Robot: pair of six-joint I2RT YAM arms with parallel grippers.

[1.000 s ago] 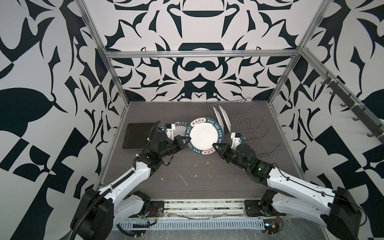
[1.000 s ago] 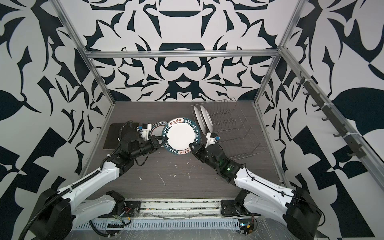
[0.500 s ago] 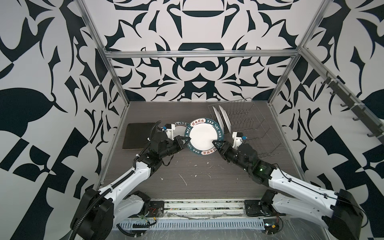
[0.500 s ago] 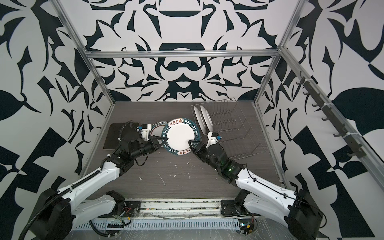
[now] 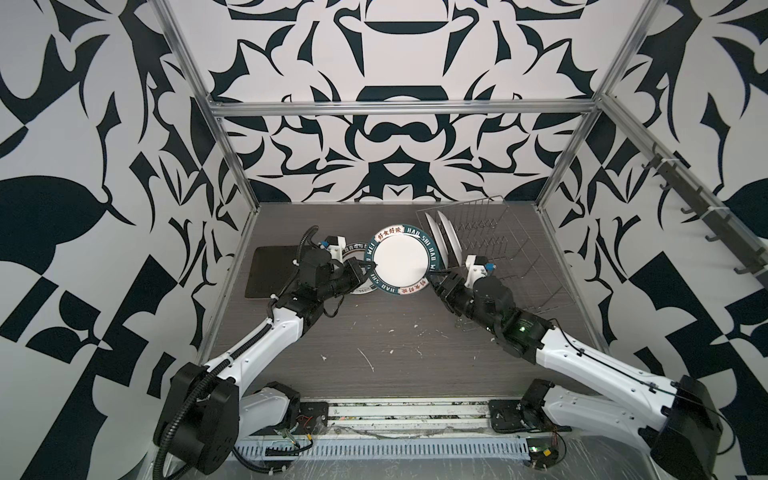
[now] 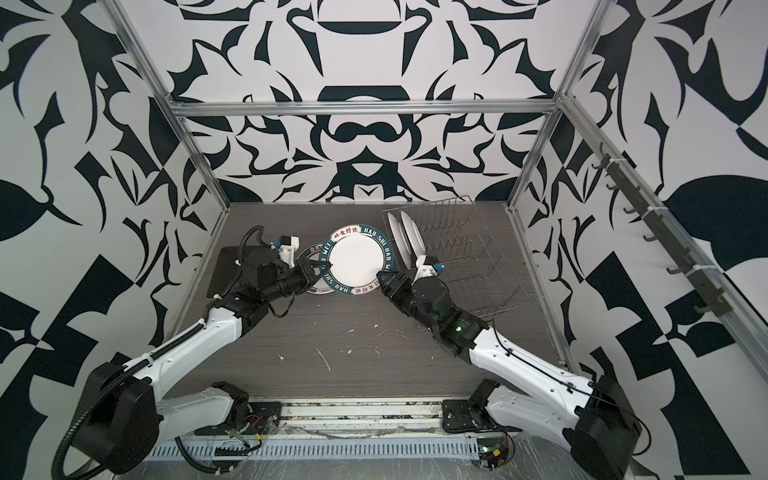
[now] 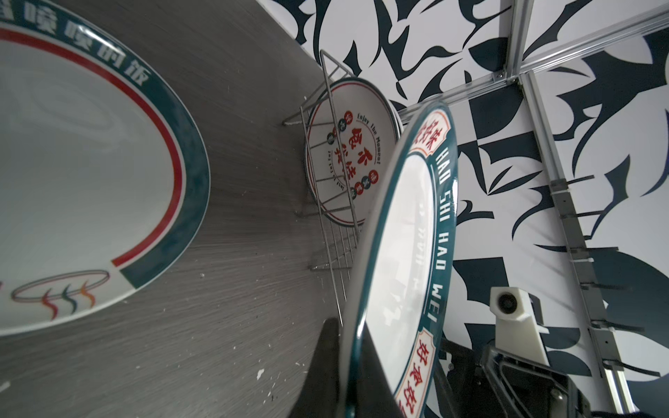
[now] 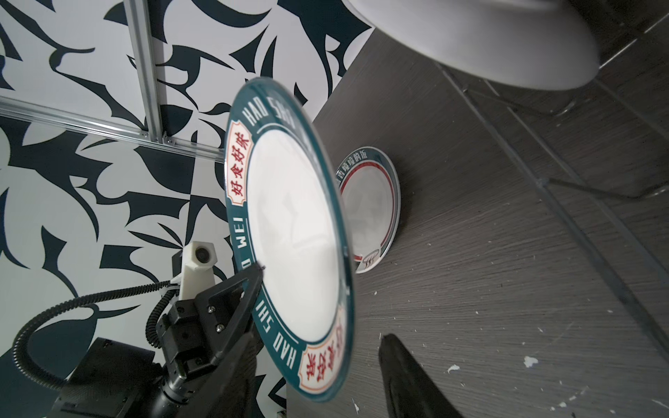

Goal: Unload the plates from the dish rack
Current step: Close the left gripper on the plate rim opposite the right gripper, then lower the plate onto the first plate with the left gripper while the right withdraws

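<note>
In both top views the teal-rimmed plate hangs above the tabletop, face tilted up, just beside the dish rack. The left gripper is clamped on its left rim. The right gripper sits at its lower right rim with jaws parted. Two white racked plates stand on edge at the rack's left end. A dark square plate lies flat at far left, and a red-ringed plate lies partly under the left gripper.

In the left wrist view, the teal-rimmed plate is pinched at its edge by the left gripper. Its band reads "HAO SHI HAO WEI", with red Chinese characters in cream panels. The front racked plate reads "Enjoy The Moment" around red characters. The red-ringed plate carries Chinese lettering on its teal band and a steaming-bowl emblem.

In the right wrist view, the right gripper's two fingers stand apart at the bottom. The left gripper grips the opposite rim.
</note>
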